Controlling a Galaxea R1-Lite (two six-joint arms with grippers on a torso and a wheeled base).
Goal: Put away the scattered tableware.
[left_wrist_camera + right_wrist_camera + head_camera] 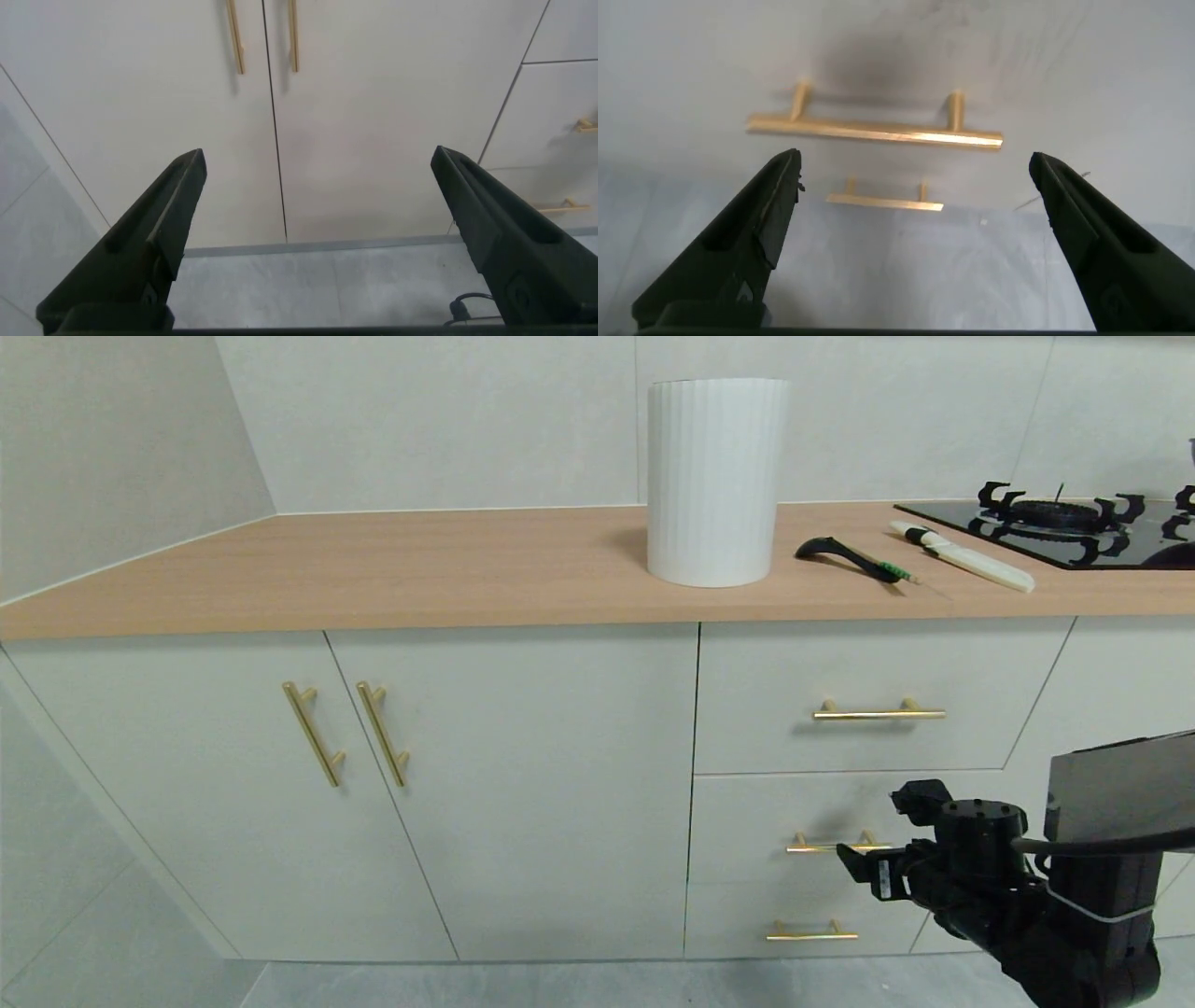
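Observation:
On the wooden countertop (392, 569) stands a tall white ribbed holder (714, 481). To its right lie a black-handled utensil with a green section (848, 556) and a white knife (963, 558). My right gripper (887, 835) hangs low in front of the drawers, open and holding nothing, well below the countertop. In the right wrist view the right gripper (915, 161) faces the middle drawer's gold handle (876, 132) from a short distance. My left gripper (318, 159) is open and empty, pointing at the two cabinet doors' gold handles (237, 37).
A black gas hob (1064, 523) sits at the counter's right end, just past the knife. Below are two cabinet doors (373, 784) on the left and three drawers on the right, the top drawer handle (878, 712) among them. Grey floor tiles (560, 985) lie beneath.

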